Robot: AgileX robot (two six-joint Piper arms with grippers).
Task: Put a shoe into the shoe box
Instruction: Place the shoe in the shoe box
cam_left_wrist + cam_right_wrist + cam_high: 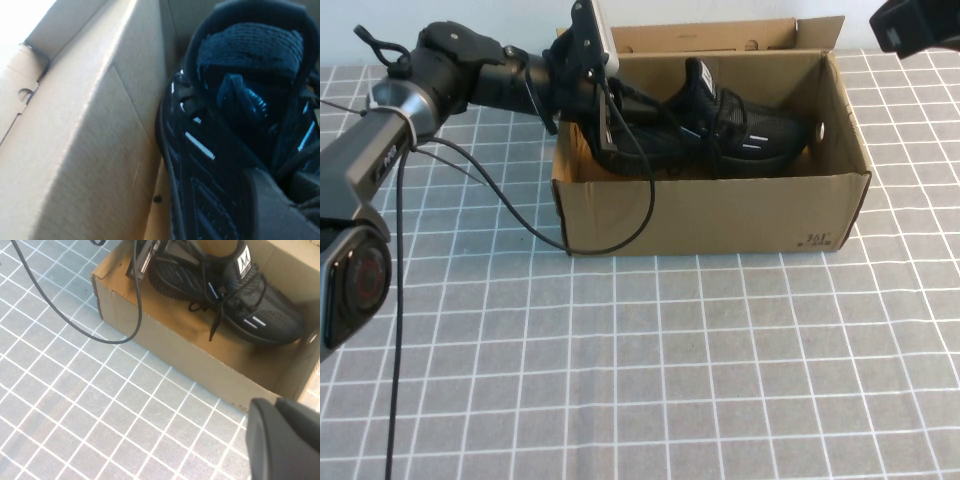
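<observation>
While reaching in from the left over the left end of the plain brown corrugated cardboard box [720,215], clamps onto the heel rim of the black mesh lace-up sneaker [745,130]: left gripper [608,130], pincers pressed together on that rim. Seen close in the left wrist view as dark mesh with one pale dash, hard against the box's inner wall.

Sneaker wholly inside the box, lengthwise, heel at the left end, toe at the right end near a round hole [823,131] in the right wall. Sits nearer the far wall than the near one. Pale short dashes on the side facing up and near; a white tab [243,265] upright at the shoe's opening; loose black laces [217,315] trailing toward the near wall.

Box open at the top, far flap [720,35] upright, small dark print [817,240] on the near wall's right corner. Set on a grey table with a white grid [720,380].

Black cable [620,235] hanging from the left arm, looping down across the near wall's left part.

Right gripper [285,440] raised at the far right, beyond the box's right end, well apart from box and sneaker, pincers together, nothing in them.
</observation>
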